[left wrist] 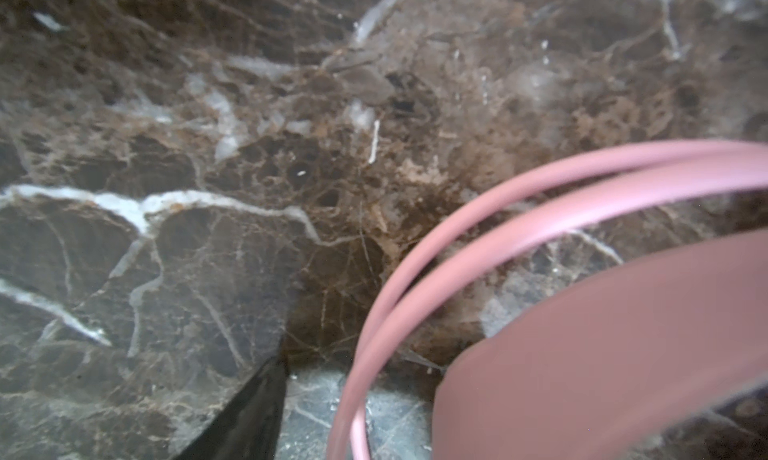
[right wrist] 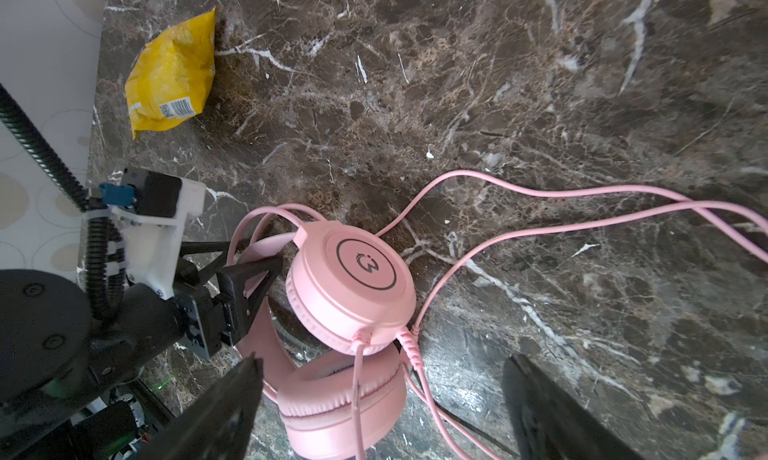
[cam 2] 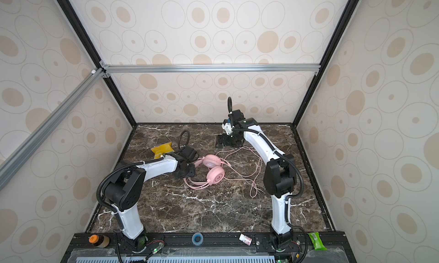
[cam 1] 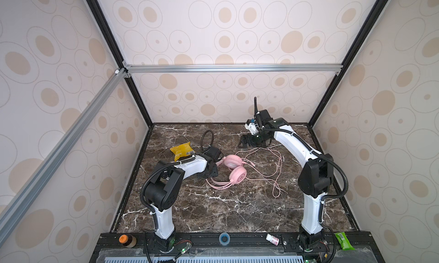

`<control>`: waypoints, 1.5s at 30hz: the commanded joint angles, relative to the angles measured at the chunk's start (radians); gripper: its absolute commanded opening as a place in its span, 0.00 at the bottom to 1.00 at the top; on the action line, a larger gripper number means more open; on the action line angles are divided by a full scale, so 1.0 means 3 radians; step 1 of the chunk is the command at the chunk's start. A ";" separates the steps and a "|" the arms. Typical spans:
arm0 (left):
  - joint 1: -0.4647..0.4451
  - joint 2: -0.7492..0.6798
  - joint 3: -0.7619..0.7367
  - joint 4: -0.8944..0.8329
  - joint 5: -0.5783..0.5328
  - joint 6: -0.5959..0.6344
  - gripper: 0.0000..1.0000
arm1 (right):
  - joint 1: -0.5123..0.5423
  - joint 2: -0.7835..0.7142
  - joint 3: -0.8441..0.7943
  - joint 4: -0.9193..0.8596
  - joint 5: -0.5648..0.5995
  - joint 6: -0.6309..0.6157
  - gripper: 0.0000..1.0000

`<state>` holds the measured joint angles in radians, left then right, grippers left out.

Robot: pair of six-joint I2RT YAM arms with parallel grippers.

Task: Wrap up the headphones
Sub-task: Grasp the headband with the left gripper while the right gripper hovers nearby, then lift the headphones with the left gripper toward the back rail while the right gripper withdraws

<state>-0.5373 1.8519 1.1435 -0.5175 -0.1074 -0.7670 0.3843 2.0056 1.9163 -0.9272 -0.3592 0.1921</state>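
The left pincer (right wrist: 264, 258) straddles the headband of the pink headphones (cam 1: 234, 165). Whether its jaws clamp the band cannot be determined. The headphones lie on the marble tabletop (cam 1: 237, 214), earcups just beyond the left pincer's tips. The right pincer (cam 1: 245, 144) is released, jaws wide, apart from the headphones. The cable (right wrist: 540, 192) lies loose near it.

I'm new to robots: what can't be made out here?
- Whether the left gripper jaws pinch the headphones: hidden by its wrist in both top views; left wrist view blurred; right wrist view unclear.
- Plug of the cable: too small in both top views, cut off by the edge in the right wrist view.
- Print on the yellow packet: too small, partly behind the left arm.
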 commanded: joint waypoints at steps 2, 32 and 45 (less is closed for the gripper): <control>-0.0031 0.0050 -0.0007 -0.0067 0.0035 -0.0032 0.62 | -0.0056 -0.0229 0.0013 -0.0094 -0.0112 0.0105 0.94; -0.0050 -0.0515 0.0246 -0.0010 -0.0508 0.0520 0.00 | -0.0114 -0.1477 -0.0826 0.0260 0.0030 -0.0167 0.93; 0.0101 -0.0796 0.0774 -0.0149 -0.0414 0.1239 0.00 | -0.0164 -0.2273 -0.1727 0.1109 -0.0404 -0.0022 1.00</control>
<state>-0.5259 1.6760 1.3041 -0.5632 -0.2455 -0.4519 0.3458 1.3540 1.4261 -0.6830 -0.4313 0.1692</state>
